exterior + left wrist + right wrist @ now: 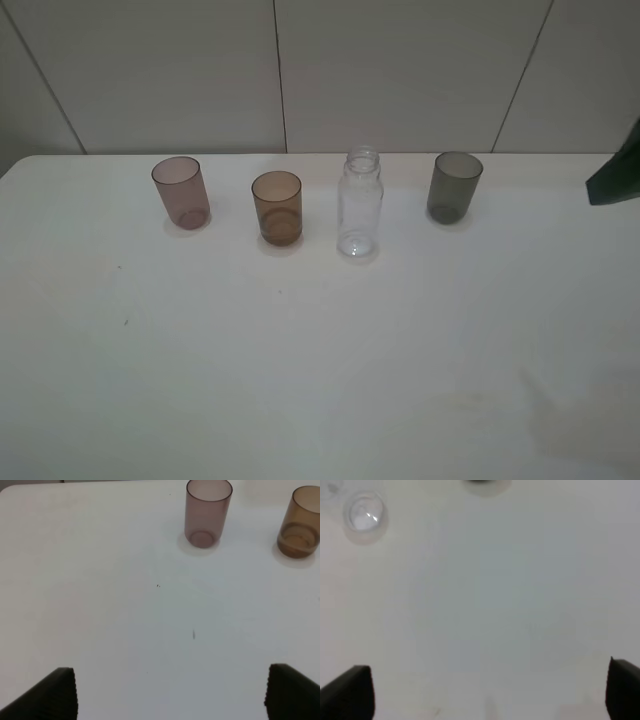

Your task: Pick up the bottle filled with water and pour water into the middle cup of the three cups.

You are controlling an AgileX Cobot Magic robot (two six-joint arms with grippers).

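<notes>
The three cups stand in a row at the back of the white table (300,350): pinkish-mauve cup (181,192), amber-brown middle cup (277,207), dark grey cup (455,186). The clear capless bottle (359,202) stands upright between the amber and grey cups. My left gripper (170,695) is open and empty above bare table, well short of the pinkish cup (207,512) and the amber cup (300,522). My right gripper (490,692) is open and empty, well apart from the bottle's base (365,515).
A dark part of my right arm (615,175) pokes in at the right edge of the exterior view. A tiled wall (300,70) rises right behind the table. The grey cup's base (482,482) just shows in the right wrist view.
</notes>
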